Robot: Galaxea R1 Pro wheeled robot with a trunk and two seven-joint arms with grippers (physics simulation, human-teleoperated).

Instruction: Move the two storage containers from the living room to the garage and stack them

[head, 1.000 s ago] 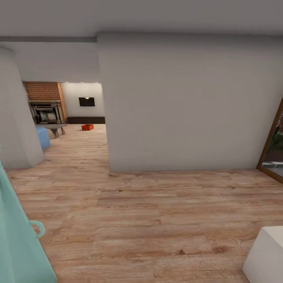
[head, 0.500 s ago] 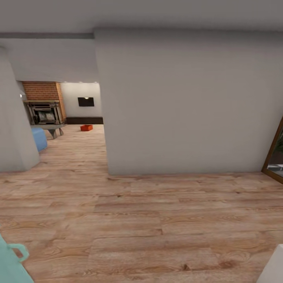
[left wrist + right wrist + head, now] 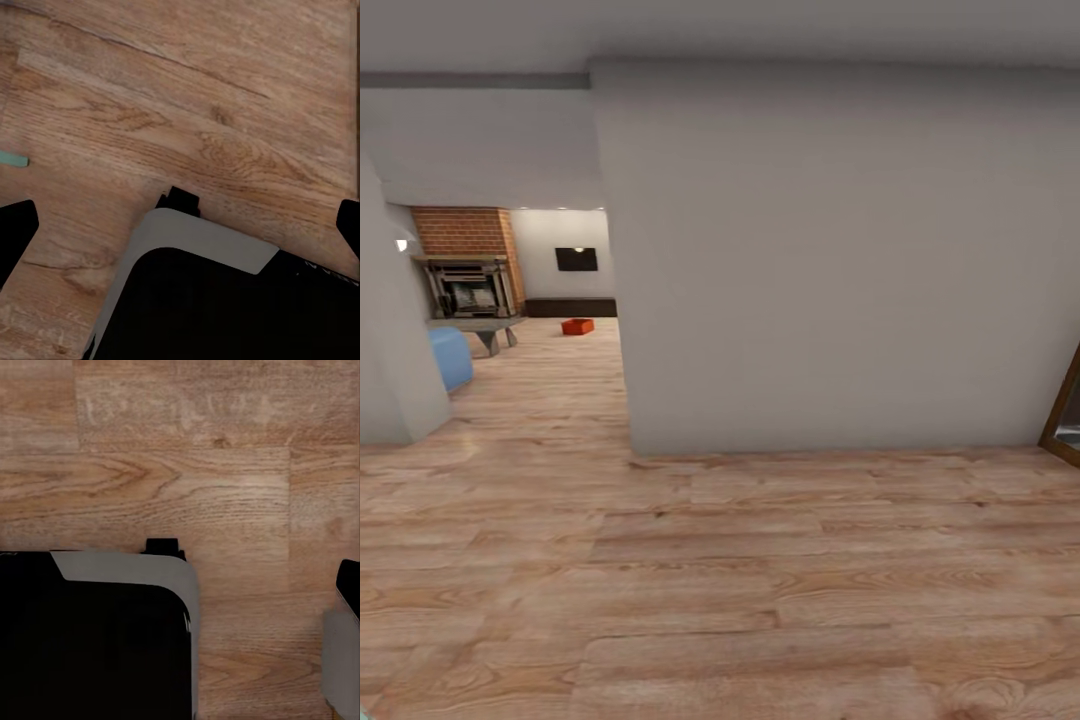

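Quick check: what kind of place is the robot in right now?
Looks like a house hallway: pale wood-plank floor and a white wall ahead. Through the opening lies a living room with a brick fireplace, wall TV and one orange-red bin.

A broad grey wall (image 3: pixel 840 260) is seen ahead on the wood-plank flooring (image 3: pixel 720 580). Past its left edge, a brick fireplace (image 3: pixel 465 265), a blue seat (image 3: pixel 448 357) and a black wall screen (image 3: pixel 577 259) are visible.
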